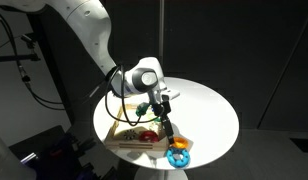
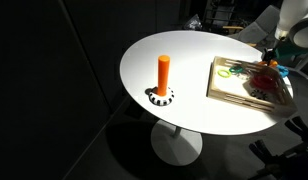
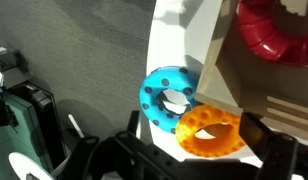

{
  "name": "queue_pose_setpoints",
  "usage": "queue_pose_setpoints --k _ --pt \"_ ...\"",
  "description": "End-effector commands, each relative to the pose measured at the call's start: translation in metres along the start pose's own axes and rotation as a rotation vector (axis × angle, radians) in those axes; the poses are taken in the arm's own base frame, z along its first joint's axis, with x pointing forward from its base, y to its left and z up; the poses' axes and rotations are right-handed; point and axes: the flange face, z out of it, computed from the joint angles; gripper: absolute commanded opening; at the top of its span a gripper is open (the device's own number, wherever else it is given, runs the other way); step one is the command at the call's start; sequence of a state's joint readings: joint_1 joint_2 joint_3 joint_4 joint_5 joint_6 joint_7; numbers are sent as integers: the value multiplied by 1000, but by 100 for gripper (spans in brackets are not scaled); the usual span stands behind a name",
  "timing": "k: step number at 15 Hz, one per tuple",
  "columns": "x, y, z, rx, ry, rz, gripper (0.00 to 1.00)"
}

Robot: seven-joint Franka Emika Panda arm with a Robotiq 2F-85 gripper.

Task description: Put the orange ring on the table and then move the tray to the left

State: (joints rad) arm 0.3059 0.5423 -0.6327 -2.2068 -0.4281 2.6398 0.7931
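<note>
In the wrist view the orange ring [image 3: 212,132] lies on the white table [image 3: 179,40], just off the pale wooden tray's [image 3: 264,85] corner. It overlaps the edge of a blue bumpy ring [image 3: 159,92]. My gripper [image 3: 199,135] is open around the orange ring. The right finger is at the ring's side and the left finger stands a little apart from it. In an exterior view the gripper [image 1: 173,136] hangs low over the orange ring [image 1: 181,146] at the table's [image 1: 209,110] near edge, beside the tray [image 1: 126,140].
A red ring [image 3: 276,30] and a green piece [image 2: 229,70] lie in the tray [image 2: 234,92]. An orange peg [image 2: 163,72] stands on a striped base [image 2: 162,97] on the table [image 2: 179,50]. The blue ring [image 1: 179,157] is near the table's edge.
</note>
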Motion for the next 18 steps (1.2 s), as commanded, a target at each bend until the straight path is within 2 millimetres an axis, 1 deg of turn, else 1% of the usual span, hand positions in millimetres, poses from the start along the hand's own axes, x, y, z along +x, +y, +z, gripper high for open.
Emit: queue_pose_setpoints --k 1,4,8,18 --pt "4 2 -3 -23 18 10 100" --pt "10 5 -6 -26 34 29 100" --pt "13 5 -1 -48 59 41 100" --pt "0 -4 13 -64 51 38 100"
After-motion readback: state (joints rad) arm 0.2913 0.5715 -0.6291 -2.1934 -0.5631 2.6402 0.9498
